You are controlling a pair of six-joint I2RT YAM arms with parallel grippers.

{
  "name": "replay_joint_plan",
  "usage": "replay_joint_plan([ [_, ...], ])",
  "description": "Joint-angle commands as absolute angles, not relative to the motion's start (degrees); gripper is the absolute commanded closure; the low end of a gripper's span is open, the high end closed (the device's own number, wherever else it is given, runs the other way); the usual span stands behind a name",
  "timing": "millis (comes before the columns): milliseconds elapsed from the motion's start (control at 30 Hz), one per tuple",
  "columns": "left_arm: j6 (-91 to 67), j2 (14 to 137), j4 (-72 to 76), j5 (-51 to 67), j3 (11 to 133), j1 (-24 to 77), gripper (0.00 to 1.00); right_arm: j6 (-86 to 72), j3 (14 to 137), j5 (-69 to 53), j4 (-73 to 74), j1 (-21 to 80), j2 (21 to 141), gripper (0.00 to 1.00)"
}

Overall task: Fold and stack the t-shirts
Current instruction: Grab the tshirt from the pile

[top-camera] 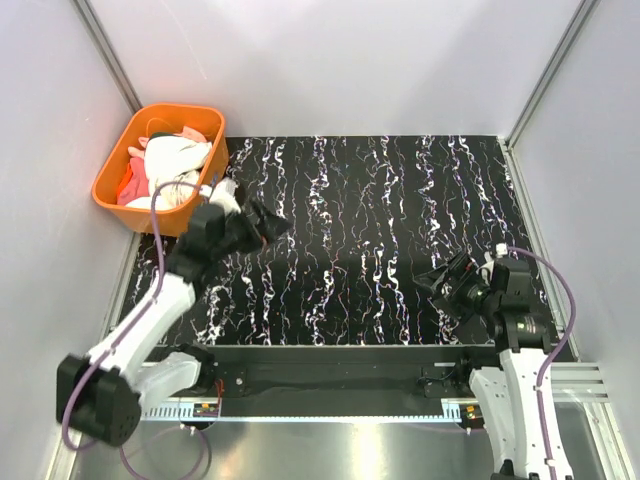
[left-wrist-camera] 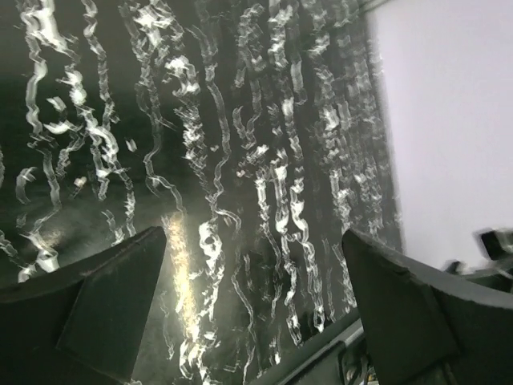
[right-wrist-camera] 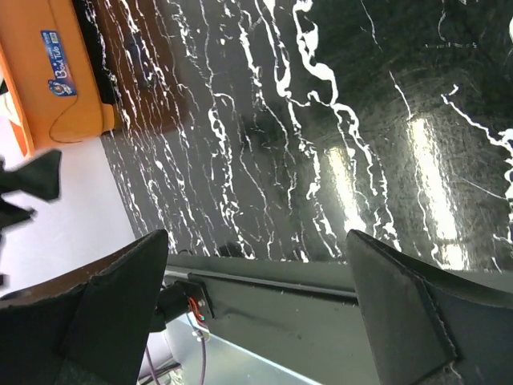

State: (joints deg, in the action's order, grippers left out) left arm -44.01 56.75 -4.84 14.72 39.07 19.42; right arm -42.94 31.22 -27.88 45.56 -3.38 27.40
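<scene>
Several t-shirts point(top-camera: 170, 160) lie heaped in the tub point(top-camera: 185, 109). Left gripper point(top-camera: 270, 226) hovers just beside the tub, fingers spread wide. Right gripper point(top-camera: 431, 284) sits well apart from it, likewise spread.

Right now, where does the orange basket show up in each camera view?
Top external: the orange basket sits upper left, at the tabletop's far-left corner.
Left wrist: not in it.
Right wrist: upper left corner, its side wall showing.
Shared landmark: the black marbled tabletop, seen in all three views.
</scene>
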Motion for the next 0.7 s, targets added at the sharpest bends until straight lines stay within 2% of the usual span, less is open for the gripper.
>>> replay_joint_plan([
  [0, -39.5, 65.5, -20.3, 12.3, 52.4, 15.4, 0.01, -39.3, 39.8, -25.7, 49.3, -3.5, 31.4, 0.00],
  [67, -39.6, 69.1, -26.6, 15.1, 57.3, 9.5, 0.01, -38.2, 45.1, -28.5, 51.0, -3.5, 34.6, 0.00],
  [200, -40.5, 75.7, -26.1, 22.8, 67.3, 0.0, 0.01, -36.2, 53.2, -32.8, 54.7, -3.5, 39.9, 0.00],
  [333, -35.4, 77.0, -24.5, 15.3, 76.6, -4.7, 0.01, -32.2, 59.6, -27.4, 60.7, -3.5, 43.0, 0.00],
  [433, -34.4, 80.7, -24.8, 11.9, 80.6, -7.5, 0.01, -29.5, 62.1, -30.9, 60.4, -3.5, 45.4, 0.00],
  [467, -38.5, 81.9, -24.7, 11.6, 81.0, -10.0, 0.01, -28.8, 63.8, -30.7, 60.5, -3.5, 46.3, 0.00],
  [567, -43.9, 87.8, -22.4, 20.7, 83.5, -16.8, 0.01, -26.9, 66.7, -27.1, 61.6, -3.2, 47.5, 0.00],
  [633, -40.9, 90.7, -24.5, 19.2, 86.6, -17.4, 0.01, -26.9, 67.2, -26.1, 61.9, -3.0, 48.3, 0.00],
  [667, -37.6, 92.1, -25.3, 14.1, 88.6, -17.3, 0.01, -26.9, 67.2, -25.8, 61.8, -3.0, 49.0, 0.00],
])
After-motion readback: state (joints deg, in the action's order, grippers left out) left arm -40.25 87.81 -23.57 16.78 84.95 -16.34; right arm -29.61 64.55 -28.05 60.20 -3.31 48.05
